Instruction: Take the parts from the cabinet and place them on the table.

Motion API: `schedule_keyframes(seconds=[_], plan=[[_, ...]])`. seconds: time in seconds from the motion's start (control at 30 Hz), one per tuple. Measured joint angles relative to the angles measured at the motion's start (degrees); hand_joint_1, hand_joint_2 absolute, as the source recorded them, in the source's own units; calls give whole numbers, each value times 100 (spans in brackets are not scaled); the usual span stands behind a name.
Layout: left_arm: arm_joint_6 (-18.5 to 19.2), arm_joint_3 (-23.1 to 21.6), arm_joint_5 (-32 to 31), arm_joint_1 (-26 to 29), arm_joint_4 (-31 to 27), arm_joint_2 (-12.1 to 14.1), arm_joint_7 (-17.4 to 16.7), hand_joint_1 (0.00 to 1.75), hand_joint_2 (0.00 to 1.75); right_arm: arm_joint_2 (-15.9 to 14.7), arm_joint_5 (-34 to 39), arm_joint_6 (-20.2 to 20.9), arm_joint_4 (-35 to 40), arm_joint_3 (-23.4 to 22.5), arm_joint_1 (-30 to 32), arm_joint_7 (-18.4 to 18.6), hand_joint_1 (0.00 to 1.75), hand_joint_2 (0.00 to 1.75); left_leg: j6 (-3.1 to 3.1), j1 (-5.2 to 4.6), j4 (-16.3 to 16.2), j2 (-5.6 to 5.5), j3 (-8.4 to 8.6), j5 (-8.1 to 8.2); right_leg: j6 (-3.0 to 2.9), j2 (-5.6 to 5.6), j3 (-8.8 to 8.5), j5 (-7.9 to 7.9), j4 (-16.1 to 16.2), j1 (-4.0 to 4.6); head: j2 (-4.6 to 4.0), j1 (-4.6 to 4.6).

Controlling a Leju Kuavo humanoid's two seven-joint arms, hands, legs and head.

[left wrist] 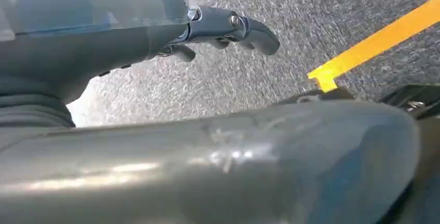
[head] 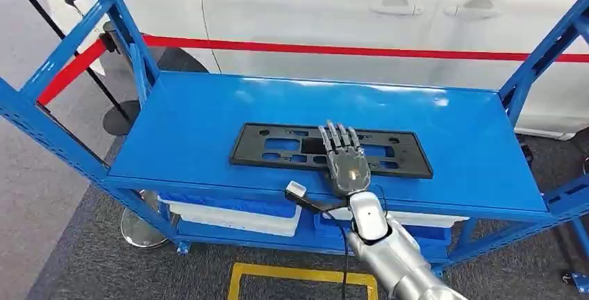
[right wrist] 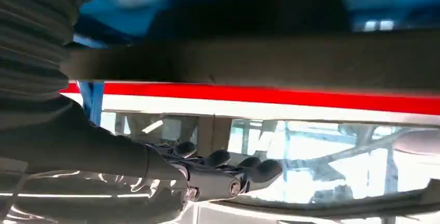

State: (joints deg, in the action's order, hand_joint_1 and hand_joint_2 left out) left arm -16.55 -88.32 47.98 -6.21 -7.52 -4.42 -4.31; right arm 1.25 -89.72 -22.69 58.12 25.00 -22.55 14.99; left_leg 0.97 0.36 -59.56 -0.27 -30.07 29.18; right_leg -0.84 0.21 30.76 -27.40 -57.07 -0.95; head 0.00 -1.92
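A flat black plastic frame (head: 278, 148) with several cut-outs lies lengthwise on the top shelf of the blue cabinet (head: 458, 130). My right hand (head: 345, 157) lies palm down over the frame's right-of-middle part, fingers stretched forward and apart, gripping nothing. In the right wrist view the frame (right wrist: 285, 60) is a dark band close to the straight fingers (right wrist: 244, 175). My left hand (left wrist: 223, 29) hangs over grey carpet with loosely bent fingers and nothing in it.
White bins (head: 229, 218) sit on the lower shelf. Blue uprights (head: 128, 36) flank the shelf ends. Behind the cabinet stands a white car (head: 312, 8), with a red barrier belt (head: 347, 49) in front of it. Yellow floor tape (head: 299, 273) marks the carpet in front.
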Motion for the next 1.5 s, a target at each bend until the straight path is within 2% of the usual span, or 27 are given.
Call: schedule_keyframes(seconds=[0.03, 0.1, 0.13, 0.17, 0.2, 0.23, 0.27, 0.3, 0.33, 0.37, 0.4, 0.43, 0.47, 0.5, 0.53, 0.7, 0.77, 1.0, 1.23, 1.33, 1.4, 1.5], plan=[[0, 0, 2, -4, 0, -2, -2, 0, 0, 2, -9, -2, -4, 0, 6, 0, 0, 175, 29, 6, -387, -2, -222, 114, -29, -20, -82, -55, 6, 0, 0, -29], [0, 0, 0, 14, 0, -2, -2, 0, 0, 2, -31, -20, -9, 0, 52, -6, 0, 175, 82, 38, -1387, 0, -931, 359, -33, -23, -238, -200, 9, -1, 0, -24], [0, 0, 2, 37, 0, -2, 0, 0, 0, 2, -35, -33, -9, 0, 67, -11, 0, 175, 99, 44, -1672, 1, -1226, 310, -26, -12, -329, -281, 11, -6, 0, -22], [0, 0, 6, 55, 0, -2, 7, 0, 0, 2, -39, -35, -9, 0, 75, -11, 0, 175, 106, 46, -1641, 1, -1365, 89, -11, 3, -447, -350, 16, -17, 0, -24], [-6, 0, 4, 55, 0, -2, 22, 0, 0, 2, -39, -37, -11, 0, 81, -11, 0, 175, 99, 46, -1352, 1, -1357, -240, 10, 18, -577, -436, 34, -28, 0, -24], [-13, 0, 4, 54, 0, -2, 24, 0, 0, 2, -39, -42, -11, 0, 87, -11, 3, 175, 86, 45, -885, 1, -1258, -650, 31, 31, -710, -528, 48, -39, 0, -22], [-30, 0, 2, 64, 0, -2, 22, 0, 0, 4, -33, -50, -11, 0, 95, -11, 70, 175, 61, 43, -313, 7, -1117, -1095, 58, 45, -852, -622, 52, -46, 0, -24], [-44, 0, 2, 85, 0, -2, 6, 0, 0, -2, -15, -46, -28, 0, 157, -13, 175, 175, 19, 28, -153, -36, -1042, -1121, 98, 91, -903, -719, 65, -65, 0, -9], [-44, 0, 0, 77, 0, -2, 2, 0, 0, 20, 46, -42, -13, -2, 79, -24, 175, 175, -15, -20, -119, -34, -1010, -1057, 175, 117, -924, -770, 40, -7, -2, -9], [-46, 0, 0, 73, 0, -2, 9, 0, 0, 24, 106, -20, -7, -4, 62, -60, 175, 175, -89, -29, -99, -18, -948, -900, 224, 124, -952, -797, 84, -34, 0, -7], [-48, 0, 0, 52, 0, -2, 24, 0, 0, 26, 149, 15, -11, -4, 59, -83, 175, 175, -129, -49, -123, -20, -937, -854, 253, 129, -1010, -813, 149, -41, 0, -11], [-68, 0, 0, 33, 0, -6, 44, 0, 0, 26, 209, 22, 2, -13, 58, -129, 175, 175, -164, -25, -84, -15, -889, -830, 261, 117, -1099, -836, 267, -44, 0, -11], [-90, 0, 2, 23, 0, -13, 50, 0, 0, 15, 260, 50, 4, -24, 56, -168, 175, 175, -136, -6, -42, -12, -855, -829, 236, 125, -1147, -800, 312, -32, 0, -5], [-126, 0, 4, 18, 0, -13, 61, 0, 0, 15, 321, 76, 0, -26, 42, -214, 175, 175, -135, 2, -20, -32, -842, -822, 239, 107, -1169, -766, 347, -28, 0, -7], [-144, 0, 4, 9, 0, -13, 68, 0, 0, 15, 361, 79, 2, -26, 57, -232, 175, 175, -145, 3, -2, -40, -823, -793, 271, 105, -1217, -759, 405, -28, 0, -9], [-227, 0, 4, 12, 0, -17, 57, 0, 0, 0, 474, 85, 2, -48, 119, -310, 175, 175, -217, 2, 51, -85, -736, -703, 280, 71, -1424, -755, 674, -28, 0, -7], [-227, 0, 9, 10, 0, -20, 57, 0, 0, 2, 472, 52, 2, -48, 122, -317, 175, 175, -222, -5, 51, -88, -735, -698, 292, 64, -1477, -797, 771, -31, 0, -7], [-251, -2, 17, 11, 0, -20, 92, 0, 0, 7, 446, -4, 4, -44, 131, -319, 175, 175, -238, -7, 52, -105, -713, -709, 326, 37, -1498, -774, 774, -30, 0, -7], [-319, -9, 2, 14, 0, -20, 72, 0, 0, 2, 558, -15, 190, -44, 80, -350, 175, 175, -242, -7, 57, -108, -689, -715, 334, 31, -1518, -770, 774, -27, 0, -7], [-321, -9, 13, 16, 0, -17, 101, 0, 0, -15, 1183, 0, 475, -77, 1, -625, 175, 175, -242, -7, 60, -108, -686, -716, 336, 32, -1520, -768, 773, -27, 0, -7], [-330, -9, 57, 18, 0, -17, 109, 0, 0, -20, 1864, 18, 709, -133, -79, -884, 175, 175, -242, -7, 61, -108, -683, -716, 337, 32, -1521, -768, 773, -26, 0, -7], [-341, -9, 157, 26, 0, -9, 148, 0, 0, -35, 3277, 143, 1317, -273, -283, -1284, 175, 175, -242, -7, 64, -108, -679, -716, 337, 33, -1522, -768, 773, -27, 0, -7]])
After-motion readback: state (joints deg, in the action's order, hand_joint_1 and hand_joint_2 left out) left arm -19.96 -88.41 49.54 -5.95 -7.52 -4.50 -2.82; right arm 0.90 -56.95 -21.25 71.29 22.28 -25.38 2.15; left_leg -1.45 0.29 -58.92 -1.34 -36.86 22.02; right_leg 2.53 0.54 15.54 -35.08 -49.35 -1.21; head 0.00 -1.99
